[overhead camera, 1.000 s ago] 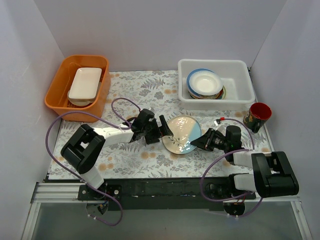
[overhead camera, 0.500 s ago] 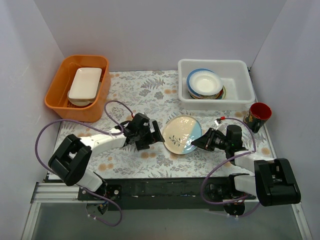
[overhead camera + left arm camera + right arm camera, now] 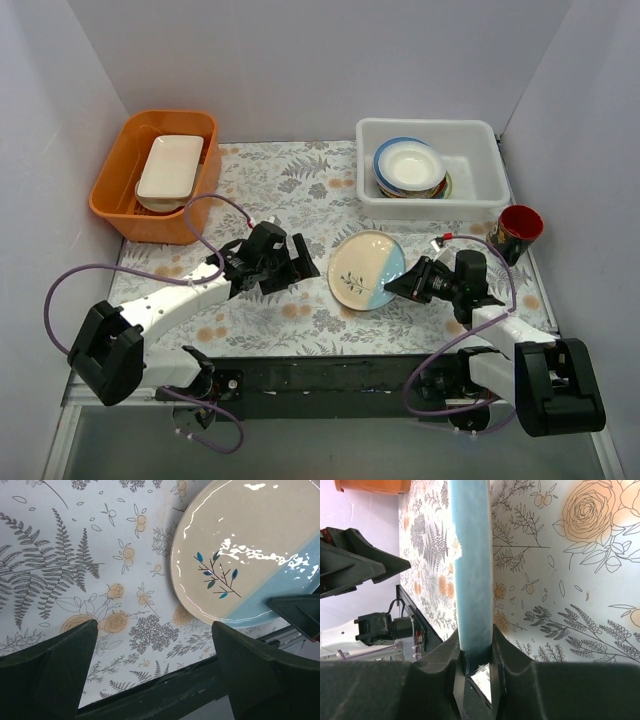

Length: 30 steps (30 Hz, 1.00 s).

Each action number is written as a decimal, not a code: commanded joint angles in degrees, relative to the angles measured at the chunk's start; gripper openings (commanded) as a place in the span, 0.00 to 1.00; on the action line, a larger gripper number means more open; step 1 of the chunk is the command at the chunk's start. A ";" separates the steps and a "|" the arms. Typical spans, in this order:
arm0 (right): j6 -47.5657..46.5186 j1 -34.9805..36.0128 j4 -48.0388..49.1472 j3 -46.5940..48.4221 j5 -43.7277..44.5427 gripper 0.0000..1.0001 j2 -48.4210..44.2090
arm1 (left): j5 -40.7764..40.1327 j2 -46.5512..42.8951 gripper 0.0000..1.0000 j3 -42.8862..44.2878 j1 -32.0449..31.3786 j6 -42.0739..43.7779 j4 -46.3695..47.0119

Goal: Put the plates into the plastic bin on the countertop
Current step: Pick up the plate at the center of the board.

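A cream and light blue plate [image 3: 365, 270] with a sprig motif is tipped up over the leaf-print countertop [image 3: 290, 190]. My right gripper [image 3: 402, 284] is shut on its blue right edge. In the right wrist view the rim [image 3: 472, 565] stands edge-on between the right gripper's [image 3: 476, 656] pads. My left gripper [image 3: 305, 258] is open to the left of the plate, apart from it. The left wrist view shows the plate [image 3: 250, 555] beyond the wide jaws of the left gripper [image 3: 155, 637]. The plastic bin [image 3: 478, 168] at the back right holds a stack of plates [image 3: 409, 168].
An orange tub [image 3: 115, 190] with a white rectangular dish [image 3: 170, 168] stands at the back left. A red cup [image 3: 520, 229] sits right of the bin's near corner. Purple cables loop beside both arms. The black base rail [image 3: 320, 375] runs along the near edge.
My left gripper has drawn back to the left, away from the plate, staying open. The right gripper keeps its hold on the plate's blue edge with little movement.
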 commanded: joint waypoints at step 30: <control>4.00 -0.06 -3.70 16.94 -2.94 0.01 -7.70 | -5.30 -8.83 0.98 -4.32 2.15 0.08 -3.39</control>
